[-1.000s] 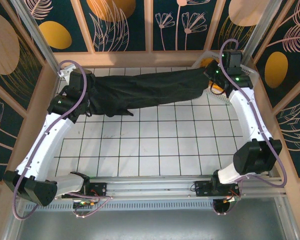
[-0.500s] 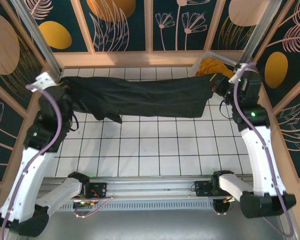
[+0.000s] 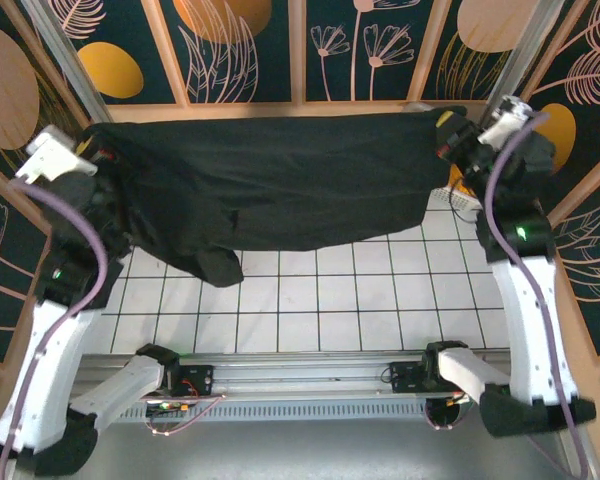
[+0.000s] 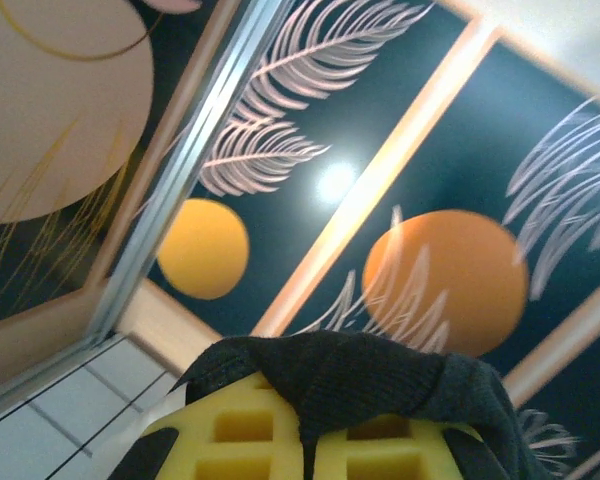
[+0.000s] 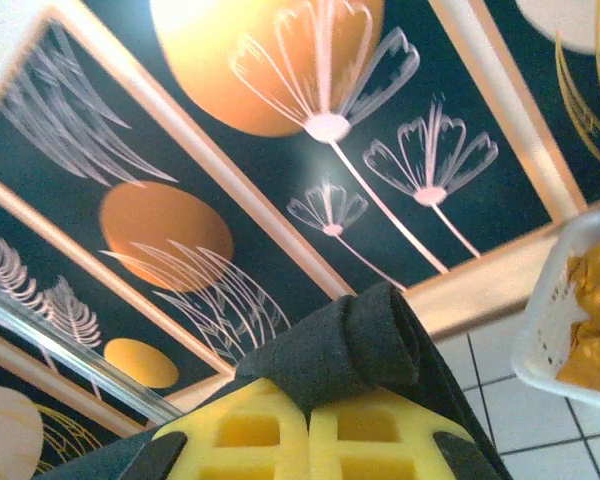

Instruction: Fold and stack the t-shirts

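- step in hand, as i judge it: both arms are holding the black t-shirt point(image 3: 270, 190) spread in the air, getting ready to lay it flat for the first fold.
- the left gripper point(image 4: 308, 425) is pinching a bunched black edge between its yellow pads point(image 4: 245, 430), jaws almost fully closed on the cloth; from overhead it is sitting at the shirt's 9 o'clock end.
- the right gripper point(image 5: 308, 425) is clamping a rolled fold of the same shirt just as tightly, at the 3 o'clock end.
- doing it well, my estimate: both grippers should be travelling level and in step, so the top edge is staying taut without extra pull. each grip is biting only a small bunch, which could slip.
- lowering so that the hanging hem is meeting the tiled table point(image 3: 320, 310) first, then drawing toward 6 o'clock, should be smoothing out wrinkles.
- look of the shirt: it is hanging as a wide dark sheet along the table's 12 o'clock side. the lower edge is sagging, and a loose lump is dangling at 7 o'clock; i cannot tell whether it is touching the tiles.
- the mustard-yellow t-shirt point(image 5: 592, 325) is lying crumpled in the white lattice basket point(image 5: 550, 300), not yet folded.
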### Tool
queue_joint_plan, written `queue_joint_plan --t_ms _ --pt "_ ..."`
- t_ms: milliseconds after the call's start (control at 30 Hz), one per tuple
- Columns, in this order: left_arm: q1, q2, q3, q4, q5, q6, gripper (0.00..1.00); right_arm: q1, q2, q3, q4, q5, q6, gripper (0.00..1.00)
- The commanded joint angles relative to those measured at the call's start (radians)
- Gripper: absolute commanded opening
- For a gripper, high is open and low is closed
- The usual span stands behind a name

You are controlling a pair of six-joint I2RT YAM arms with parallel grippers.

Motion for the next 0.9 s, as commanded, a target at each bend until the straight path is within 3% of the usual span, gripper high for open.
queue_joint_plan --t_ms 0,33,67,133,167,200,267,367,633,867 --pt "0.058 0.207 0.020 -0.086 -0.054 -0.064 0.03 -0.002 0.239 0.023 0.002 -0.053 0.069 0.00" --pt "0.110 0.282 0.030 -0.106 0.020 -0.099 0.05 0.004 0.325 0.053 -0.020 -0.072 0.073 0.00" --pt "0.176 0.360 0.040 -0.119 0.129 -0.127 0.13 0.011 0.417 0.102 -0.048 -0.092 0.064 0.03" --pt "0.297 0.524 0.080 -0.141 0.371 -0.172 0.38 0.033 0.582 0.214 -0.136 -0.098 0.019 0.27" --pt "0.343 0.611 0.113 -0.159 0.486 -0.190 0.53 0.047 0.658 0.279 -0.198 -0.073 -0.008 0.34" --pt "0.368 0.679 0.150 -0.187 0.563 -0.202 0.67 0.058 0.706 0.320 -0.234 -0.056 -0.031 0.37" --pt "0.381 0.795 0.234 -0.266 0.627 -0.185 0.78 0.078 0.744 0.328 -0.261 -0.020 -0.052 0.44" --pt "0.380 0.765 0.164 -0.248 0.665 -0.175 0.83 0.100 0.675 0.183 -0.228 0.017 -0.041 0.50" --pt "0.380 0.437 -0.223 -0.301 0.689 -0.172 0.80 0.146 0.411 -0.376 -0.176 0.107 0.074 0.47" --pt "0.380 0.301 -0.437 -0.298 0.682 -0.250 0.75 0.141 0.435 -0.487 -0.204 0.165 0.055 0.46"
